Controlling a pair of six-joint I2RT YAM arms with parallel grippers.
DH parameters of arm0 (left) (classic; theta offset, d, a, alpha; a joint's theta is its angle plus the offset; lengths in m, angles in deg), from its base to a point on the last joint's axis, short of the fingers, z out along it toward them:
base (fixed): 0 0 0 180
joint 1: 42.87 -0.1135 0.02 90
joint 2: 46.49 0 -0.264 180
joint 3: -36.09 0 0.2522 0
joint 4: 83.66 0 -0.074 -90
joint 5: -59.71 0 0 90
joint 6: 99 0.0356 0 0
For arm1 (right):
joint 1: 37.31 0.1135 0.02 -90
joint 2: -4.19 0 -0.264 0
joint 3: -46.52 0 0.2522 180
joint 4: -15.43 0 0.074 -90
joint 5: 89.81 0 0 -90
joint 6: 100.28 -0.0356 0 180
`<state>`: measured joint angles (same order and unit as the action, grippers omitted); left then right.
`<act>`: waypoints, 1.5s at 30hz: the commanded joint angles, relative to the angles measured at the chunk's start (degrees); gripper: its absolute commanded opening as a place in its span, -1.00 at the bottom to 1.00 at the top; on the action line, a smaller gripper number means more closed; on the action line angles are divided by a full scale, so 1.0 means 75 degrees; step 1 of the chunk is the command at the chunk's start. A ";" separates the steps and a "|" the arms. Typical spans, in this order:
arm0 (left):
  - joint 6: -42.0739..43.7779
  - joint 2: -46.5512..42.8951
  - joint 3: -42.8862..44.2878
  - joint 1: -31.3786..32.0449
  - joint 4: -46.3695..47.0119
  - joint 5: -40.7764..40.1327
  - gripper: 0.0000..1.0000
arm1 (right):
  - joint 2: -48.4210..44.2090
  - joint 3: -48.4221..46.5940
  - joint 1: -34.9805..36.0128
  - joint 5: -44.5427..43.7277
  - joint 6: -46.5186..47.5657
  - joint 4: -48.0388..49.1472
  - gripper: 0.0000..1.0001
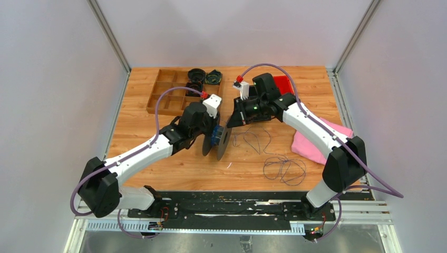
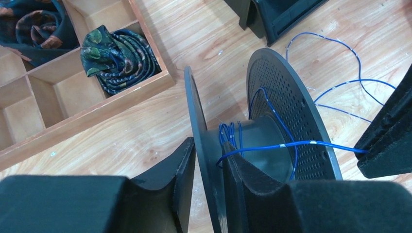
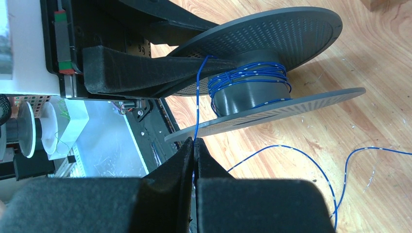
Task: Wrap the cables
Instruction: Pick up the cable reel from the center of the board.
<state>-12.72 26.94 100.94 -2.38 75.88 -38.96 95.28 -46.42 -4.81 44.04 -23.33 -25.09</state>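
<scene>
Status: winding is begun, not finished. A handful of turns of cable (image 3: 245,76) sit on the hub of the spool (image 1: 224,143), which stands on edge near the middle of the desk (image 1: 158,168). The larger part of the cable appears to lie loose in loops on the desk, between the spool and the right edge and toward the near edge. The top view is too coarse to judge the unwound length with confidence. Work left: take those loops up onto the hub.

The left gripper (image 2: 208,153) is closing on one spool flange, a finger on each side.

The right gripper (image 3: 194,148) has its fingers pressed together, pinching the cable just beside the spool. A taut run leads from the pinch to the hub.
</scene>
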 commanded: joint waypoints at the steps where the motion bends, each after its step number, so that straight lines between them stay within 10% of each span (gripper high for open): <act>1: -0.0123 0.0082 0.0275 0.0086 -0.0070 -0.0145 -0.40 | -0.0114 0.0056 0.0085 -0.0047 0.0007 0.0134 -0.99; 25: -0.0089 0.0000 0.0264 0.0086 -0.0048 -0.0292 -0.99 | -0.0127 0.0056 0.0147 -0.0146 0.0207 0.0123 -0.99; 45: 0.0719 -0.0907 -0.0733 -0.0420 0.0866 0.1480 -0.99 | 0.0335 -0.1221 -0.0277 -0.0914 0.2637 -0.1787 -0.99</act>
<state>-10.17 22.92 96.97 -3.62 77.85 -31.33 96.18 -52.36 -5.89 38.88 -10.02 -32.26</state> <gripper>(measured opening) 0.051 0.009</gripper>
